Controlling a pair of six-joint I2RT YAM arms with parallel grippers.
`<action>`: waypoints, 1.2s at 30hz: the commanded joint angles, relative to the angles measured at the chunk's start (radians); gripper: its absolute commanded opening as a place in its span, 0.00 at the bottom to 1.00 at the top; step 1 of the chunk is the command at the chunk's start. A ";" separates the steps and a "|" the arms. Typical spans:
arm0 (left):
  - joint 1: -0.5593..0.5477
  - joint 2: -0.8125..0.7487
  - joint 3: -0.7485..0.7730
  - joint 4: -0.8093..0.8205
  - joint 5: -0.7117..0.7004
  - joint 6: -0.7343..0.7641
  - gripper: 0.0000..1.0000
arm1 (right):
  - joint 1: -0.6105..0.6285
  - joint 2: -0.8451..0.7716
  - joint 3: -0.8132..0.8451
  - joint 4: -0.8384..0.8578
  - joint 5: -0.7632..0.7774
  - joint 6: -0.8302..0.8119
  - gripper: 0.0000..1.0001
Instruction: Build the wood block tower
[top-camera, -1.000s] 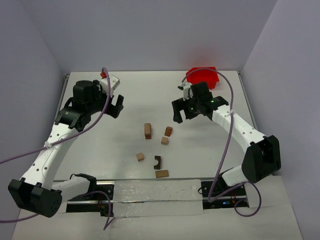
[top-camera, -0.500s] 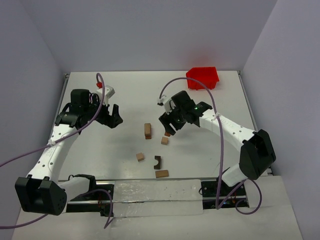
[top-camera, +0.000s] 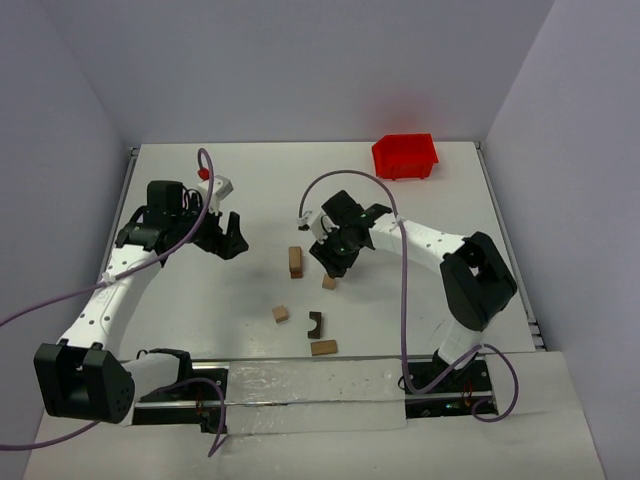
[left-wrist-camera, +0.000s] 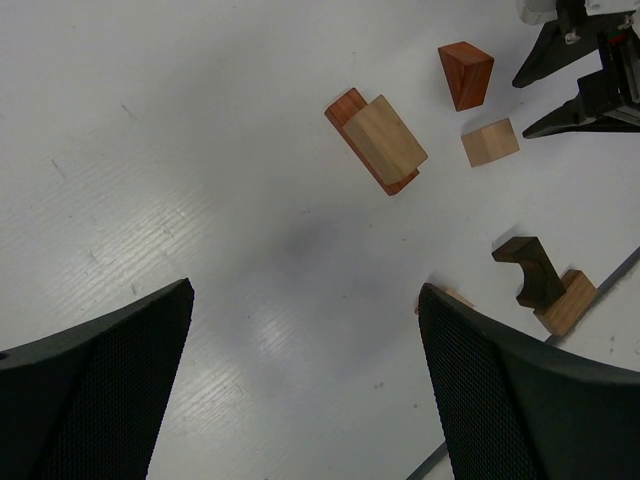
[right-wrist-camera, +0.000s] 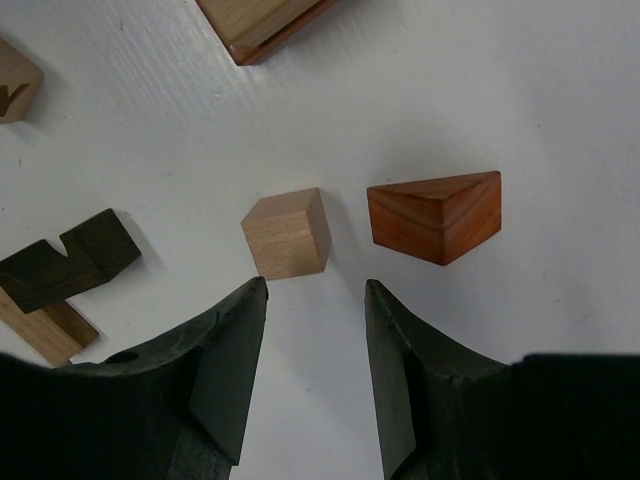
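Loose wood blocks lie mid-table. A light bar rests flat on a reddish bar (top-camera: 295, 262), the only stack in view. My right gripper (right-wrist-camera: 315, 290) hovers low, its jaws partly apart with nothing between them. Just beyond its fingertips sit a pale cube (right-wrist-camera: 288, 233) and a red-brown wedge (right-wrist-camera: 437, 217). A dark arch block (right-wrist-camera: 68, 259) leans against a tan bar (right-wrist-camera: 45, 325) to the left. My left gripper (left-wrist-camera: 305, 300) is wide open over bare table, left of the stacked bars (left-wrist-camera: 380, 140). Another small cube (top-camera: 281, 314) lies nearer the front.
A red bin (top-camera: 404, 156) stands at the back right. The arch (top-camera: 316, 322) and tan bar (top-camera: 323, 347) lie close to the front rail. Purple cables loop off both arms.
My right arm swung left from beside the red bin and came down over the cube and wedge, its jaws narrowing. The left gripper shifted slightly and stayed open.
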 joint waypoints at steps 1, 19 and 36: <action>0.007 0.019 0.001 0.040 0.006 0.012 0.99 | 0.033 0.029 0.053 0.012 0.007 -0.022 0.51; 0.007 0.039 0.004 0.044 0.001 0.019 0.99 | 0.067 0.101 0.044 0.023 0.025 -0.069 0.52; 0.157 0.129 0.070 -0.007 0.206 -0.004 0.99 | 0.074 0.026 0.166 -0.139 0.015 -0.232 0.00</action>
